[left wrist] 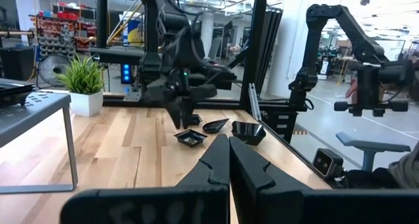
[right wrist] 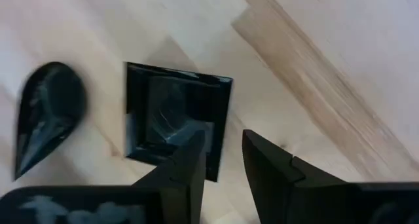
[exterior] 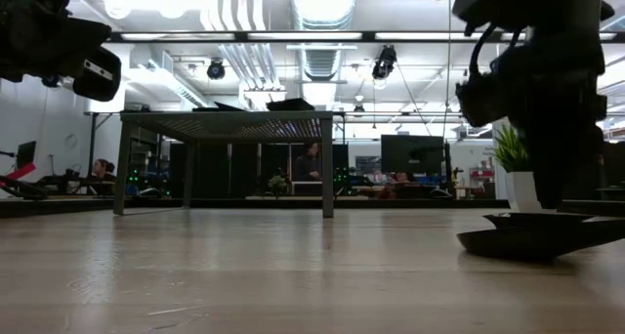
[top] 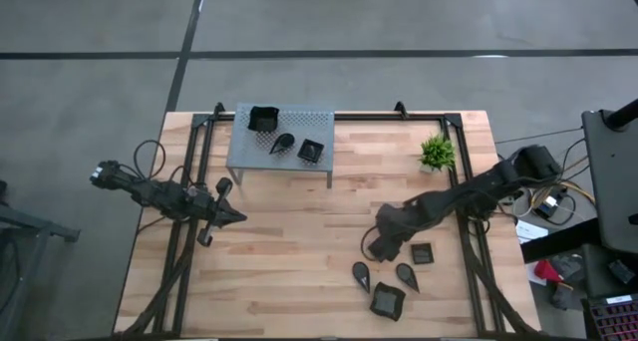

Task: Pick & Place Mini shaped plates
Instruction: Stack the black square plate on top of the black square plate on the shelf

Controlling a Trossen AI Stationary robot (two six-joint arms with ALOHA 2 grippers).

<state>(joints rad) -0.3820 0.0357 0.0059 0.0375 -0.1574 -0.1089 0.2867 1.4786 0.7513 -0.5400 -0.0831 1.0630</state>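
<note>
Several mini shaped plates lie flat on the wooden table at the near right: a small square one point(top: 423, 252), two teardrops point(top: 361, 273) point(top: 407, 275) and a larger one point(top: 387, 301). Three more plates point(top: 263, 118) point(top: 282, 142) point(top: 311, 151) rest on the grey perforated stand point(top: 249, 154). My right gripper point(top: 383, 248) points steeply down, open, just above the table beside the square plate point(right wrist: 177, 122); a teardrop point(right wrist: 49, 112) lies beyond it. The left wrist view shows its fingertips point(left wrist: 181, 118) clear of the plate point(left wrist: 190, 138). My left gripper point(top: 237, 217) waits shut at the left.
A small green plant point(top: 437, 152) in a white pot stands at the far right. Black frame rails point(top: 469, 231) run along the table's left and right sides. Bare wood point(top: 299, 251) stretches between the two arms.
</note>
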